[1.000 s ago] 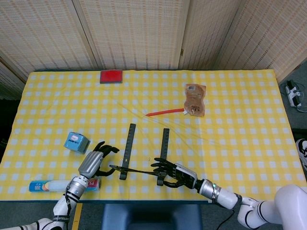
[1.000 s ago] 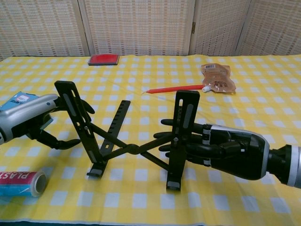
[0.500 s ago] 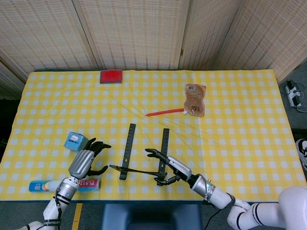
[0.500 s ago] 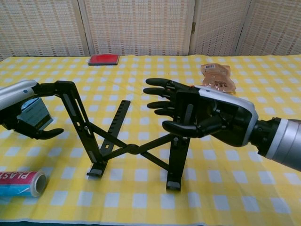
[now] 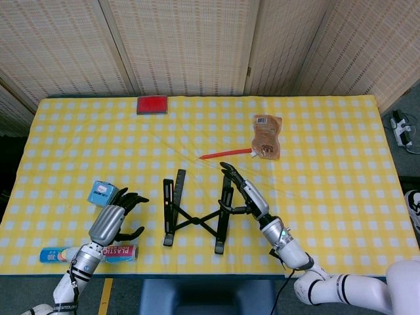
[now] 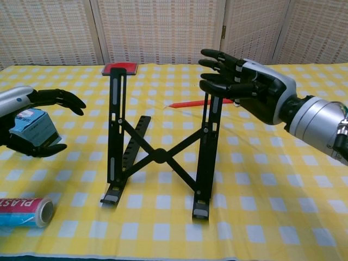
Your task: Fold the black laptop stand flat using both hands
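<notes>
Stand: the black laptop stand (image 6: pixel 157 154) sits near my edge of the yellow checked table (image 5: pixel 328 197), its two upper rails raised and its crossed links forming an X between them; it is not flat.
Right hand: my right hand (image 6: pixel 244 87) is at the top of the right rail, fingers (image 6: pixel 217 65) spread and reaching over the tip; I cannot tell for sure whether they touch it, and they are not closed around it.
Left hand: my left hand (image 6: pixel 24 122) hangs wide, holding nothing, well apart from the left rail, just in front of a small blue box (image 6: pixel 31 126).
Step in hand: I judge the fold itself is not done; neither hand has a firm hold on the stand, but the fold is under way, the rails already swung back by my right hand.
Next move: I need my left hand over to the left rail top and my right hand settled on the right one, then both rails pushed down evenly so the X collapses.
Care: pushing on one side only would likely tip or skid the stand.
Nearby: a plastic wrap roll (image 6: pixel 22 211) lies by my left hand; a red pen (image 5: pixel 226 155) and a brown pouch (image 5: pixel 267 136) lie beyond the stand.
</notes>
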{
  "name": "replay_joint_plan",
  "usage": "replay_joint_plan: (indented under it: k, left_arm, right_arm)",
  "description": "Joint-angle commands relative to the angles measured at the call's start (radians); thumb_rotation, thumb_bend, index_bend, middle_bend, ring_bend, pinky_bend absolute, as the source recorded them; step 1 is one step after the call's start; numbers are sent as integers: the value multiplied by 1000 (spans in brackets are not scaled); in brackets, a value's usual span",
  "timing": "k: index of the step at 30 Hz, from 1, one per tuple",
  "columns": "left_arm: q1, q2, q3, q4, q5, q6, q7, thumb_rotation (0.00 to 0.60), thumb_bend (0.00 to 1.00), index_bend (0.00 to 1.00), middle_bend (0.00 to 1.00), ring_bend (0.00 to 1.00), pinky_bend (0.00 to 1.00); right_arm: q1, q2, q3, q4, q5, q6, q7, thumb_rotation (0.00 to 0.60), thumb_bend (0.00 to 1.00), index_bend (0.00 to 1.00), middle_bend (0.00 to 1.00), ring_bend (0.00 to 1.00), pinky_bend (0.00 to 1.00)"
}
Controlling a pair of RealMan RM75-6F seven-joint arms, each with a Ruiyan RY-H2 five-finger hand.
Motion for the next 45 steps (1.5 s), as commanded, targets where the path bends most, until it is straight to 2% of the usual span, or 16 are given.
replay_joint_plan:
  k: [1, 4, 7, 9, 13, 17, 22, 26, 33, 38, 45]
  left_arm:
    - [-8, 13, -7, 5, 5, -5, 7, 600, 331, 256, 281, 167, 0]
    - [-31, 32, -23, 22, 13, -21, 18, 600, 330, 255, 279, 167, 0]
    - [-69, 37, -41, 60, 20, -57, 43, 600, 329, 253, 275, 167, 0]
    - [-100, 36, -53, 85, 22, -91, 61, 600, 328, 248, 266, 167, 0]
    - [-170, 16, -77, 145, 30, -155, 113, 600, 325, 224, 250, 165, 0]
    - [-233, -40, -98, 224, 35, -199, 162, 600, 289, 177, 228, 154, 0]
    - [-295, -130, -103, 363, 38, -237, 232, 600, 212, 105, 178, 115, 0]
    - [-320, -199, -99, 460, 29, -251, 235, 600, 185, 67, 148, 91, 0]
    - [-340, -288, -85, 575, 7, -274, 213, 600, 170, 35, 122, 67, 0]
    - [-351, -331, -75, 631, 5, -273, 206, 600, 170, 36, 122, 67, 0]
    - [-355, -349, -74, 651, -11, -274, 182, 600, 169, 36, 122, 67, 0]
  right_arm:
    - [-42, 2, 40, 5, 20, 71, -27, 600, 403, 0, 0, 0, 0]
    - [-85, 17, 32, 28, -62, 195, -122, 600, 403, 0, 0, 0, 0]
    - [-111, 56, -26, 51, -204, 295, -242, 600, 403, 0, 0, 3, 0]
    - [-118, 88, -57, 53, -277, 329, -323, 600, 403, 0, 26, 41, 0]
    - [-120, 164, -101, 10, -377, 341, -499, 600, 403, 8, 166, 166, 31]
    - [-108, 229, -135, -55, -444, 291, -721, 600, 403, 114, 314, 309, 171]
    - [-92, 270, -158, -136, -442, 175, -951, 600, 403, 216, 407, 421, 315]
    - [-92, 255, -148, -148, -413, 129, -1085, 600, 399, 284, 464, 499, 421]
    - [-97, 183, -144, -100, -383, 97, -1186, 600, 322, 373, 590, 633, 583]
    - [-96, 131, -146, -42, -362, 65, -1252, 600, 308, 391, 633, 670, 627]
    - [-88, 63, -149, 44, -353, 42, -1274, 600, 307, 426, 674, 712, 669]
